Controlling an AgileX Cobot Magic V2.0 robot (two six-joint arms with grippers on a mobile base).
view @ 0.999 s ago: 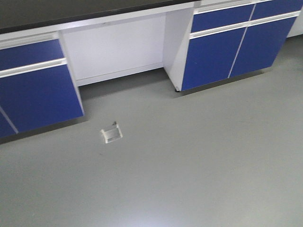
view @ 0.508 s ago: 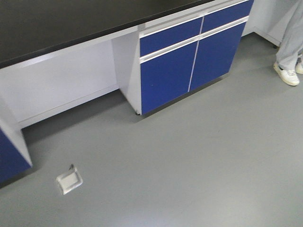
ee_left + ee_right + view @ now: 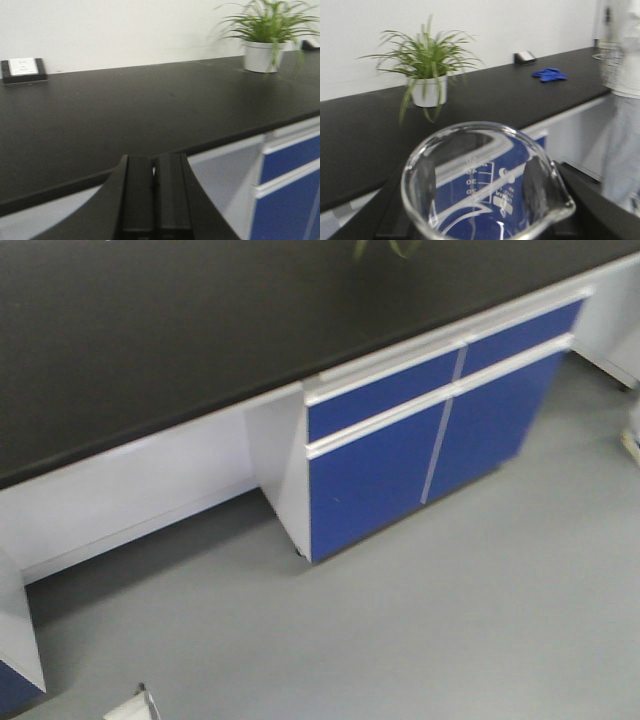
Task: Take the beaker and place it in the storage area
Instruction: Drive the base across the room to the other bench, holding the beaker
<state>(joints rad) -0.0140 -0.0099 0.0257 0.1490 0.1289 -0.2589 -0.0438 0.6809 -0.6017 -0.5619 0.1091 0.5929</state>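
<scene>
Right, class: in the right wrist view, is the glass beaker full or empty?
Empty. The beaker is clear right through, its white graduation marks read plainly on the far wall, and no liquid line shows.

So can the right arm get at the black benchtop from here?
Probably yes: the benchtop lies open ahead of the held beaker, with only the small black outlet box between the potted plant and the blue gloves.

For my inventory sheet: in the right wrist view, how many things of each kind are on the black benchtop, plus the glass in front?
Green potted plant in a white pot: 1
Small black outlet box, white faceplate: 1
Crumpled blue item, glove or cloth: 1
Clear glass beaker with spout: 1
Blurred wire object: not counted.
Total: 4
</scene>
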